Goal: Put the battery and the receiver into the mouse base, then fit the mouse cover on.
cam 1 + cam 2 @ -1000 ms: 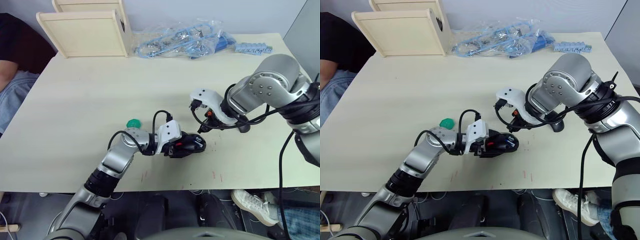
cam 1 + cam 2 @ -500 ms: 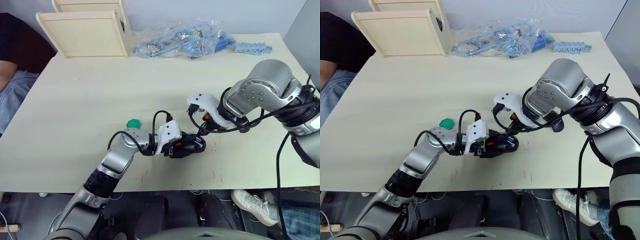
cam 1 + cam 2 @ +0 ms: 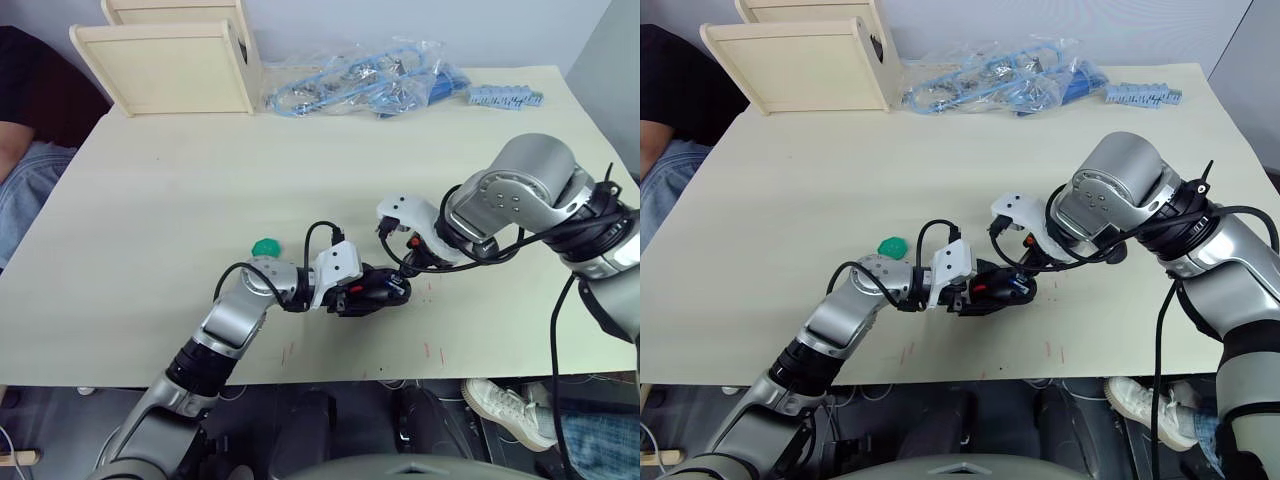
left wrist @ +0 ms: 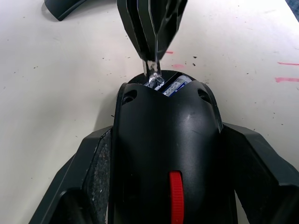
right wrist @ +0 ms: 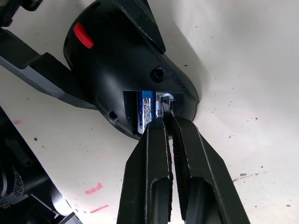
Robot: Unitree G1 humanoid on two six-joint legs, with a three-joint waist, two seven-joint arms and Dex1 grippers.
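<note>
The black mouse base [image 3: 382,288] with a red wheel lies near the table's front edge, and my left gripper [image 3: 362,293] is shut on its sides. In its exposed compartment lies the battery [image 5: 146,110], white and blue. My right gripper [image 5: 167,119] is shut on the receiver [image 5: 166,102], a small metal-tipped piece. It holds the receiver's tip at the compartment's edge beside the battery. From the left wrist, the right gripper's fingers [image 4: 152,28] come down onto the base's far end. Part of the mouse cover [image 4: 60,8] lies on the table beyond the base.
A small green object [image 3: 266,246] lies just beyond my left wrist. At the back stand a wooden box [image 3: 170,60], a plastic bag of blue cables [image 3: 355,80] and a blue strip [image 3: 505,97]. A person [image 3: 20,150] sits at the left table edge.
My right gripper has come down and toward the mouse base, bringing the receiver to the open compartment. The left gripper and the base have stayed put.
</note>
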